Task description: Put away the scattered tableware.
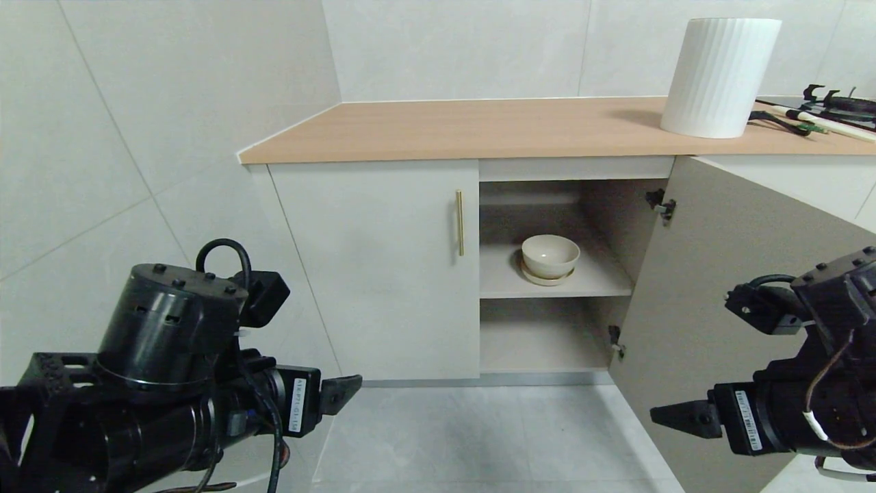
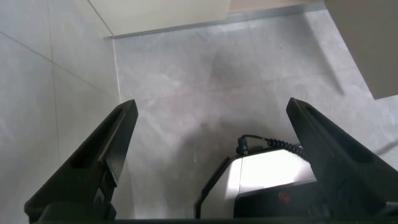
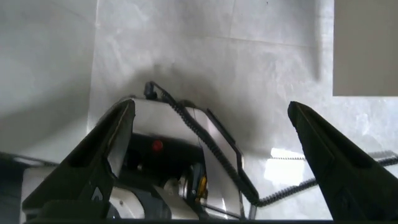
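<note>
1. Left gripper [image 2: 211, 109]: low over the grey floor tiles [image 1: 493, 438], fingers spread wide, holding nothing.
2. Pale closed cabinet door [image 1: 376, 267] with a slim brass handle [image 1: 460, 222].
3. Cream ceramic bowl [image 1: 550, 255] sits on a matching saucer [image 1: 540, 279], on the upper shelf [image 1: 602, 277] of the open cupboard.
4. White ribbed cylinder [image 1: 720, 75] stands upright on the wooden countertop [image 1: 465, 127].
5. Right gripper [image 3: 211, 107]: low beside the swung-open door [image 1: 691, 308], fingers wide apart, empty.

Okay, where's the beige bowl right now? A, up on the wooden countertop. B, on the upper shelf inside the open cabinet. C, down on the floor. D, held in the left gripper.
B: the bowl sits on a plate on the upper shelf of the cabinet, whose right door stands open.
</note>
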You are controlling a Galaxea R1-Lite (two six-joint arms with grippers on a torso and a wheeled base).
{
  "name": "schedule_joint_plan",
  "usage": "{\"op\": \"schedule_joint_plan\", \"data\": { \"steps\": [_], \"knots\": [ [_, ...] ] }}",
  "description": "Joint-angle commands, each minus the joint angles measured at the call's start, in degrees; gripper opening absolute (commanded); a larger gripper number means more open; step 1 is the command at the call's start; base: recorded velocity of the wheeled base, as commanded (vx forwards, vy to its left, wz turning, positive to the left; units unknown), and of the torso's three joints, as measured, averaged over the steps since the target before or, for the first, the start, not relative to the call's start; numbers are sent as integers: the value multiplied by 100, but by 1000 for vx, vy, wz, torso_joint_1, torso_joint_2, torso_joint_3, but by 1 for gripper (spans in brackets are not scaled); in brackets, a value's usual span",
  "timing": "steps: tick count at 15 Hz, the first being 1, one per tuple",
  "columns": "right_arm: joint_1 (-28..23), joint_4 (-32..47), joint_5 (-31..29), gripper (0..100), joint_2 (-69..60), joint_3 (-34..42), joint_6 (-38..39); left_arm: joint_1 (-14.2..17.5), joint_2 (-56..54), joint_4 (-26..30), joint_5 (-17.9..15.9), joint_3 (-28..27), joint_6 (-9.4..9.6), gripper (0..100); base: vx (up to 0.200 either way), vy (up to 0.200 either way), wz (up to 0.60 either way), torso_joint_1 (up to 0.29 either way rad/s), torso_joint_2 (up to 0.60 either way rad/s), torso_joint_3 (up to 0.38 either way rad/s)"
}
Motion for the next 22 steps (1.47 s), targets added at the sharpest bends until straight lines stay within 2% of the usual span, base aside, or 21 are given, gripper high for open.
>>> {"op": "schedule_joint_plan", "data": {
  "steps": [1, 7, 10, 12, 14, 16, 18, 22],
  "knots": [
    [-4, 133, -3, 100, -25, 27, -137, -7, 52, -4, 16, 1, -2, 100, 0, -200, 0, -2, 2, 7],
    [-13, 757, -135, 100, -86, -8, -401, 2, 79, -4, 16, -17, -10, 100, 0, -200, 0, 6, 0, -2],
    [-136, 1469, -451, 100, -420, -105, -831, -7, 87, -4, 16, -8, -10, 100, 0, -200, 0, 2, 1, 5],
    [-267, 1777, -469, 100, -631, -184, -1042, 2, 79, -4, 16, -8, -10, 100, 0, 0, 0, 0, 0, 0],
    [-645, 2269, -689, 100, -825, -448, -1227, 2, 79, -4, 16, -8, -10, 100, 0, 0, 0, 0, 0, 0],
    [-1243, 2251, -1040, 100, -807, -509, -1394, 2, 87, -4, 16, -8, -10, 100, 0, 0, 0, 0, 0, 0],
    [-1841, 2225, -1119, 100, -666, -641, -1517, 2, 87, -4, 7, -8, -10, 100, 0, 0, 0, 0, 0, 0],
    [-2632, 1953, -1251, 100, -499, -764, -1649, 2, 87, -4, 7, -8, -10, 100, 0, 0, 0, 0, 0, 0]
  ]
}}
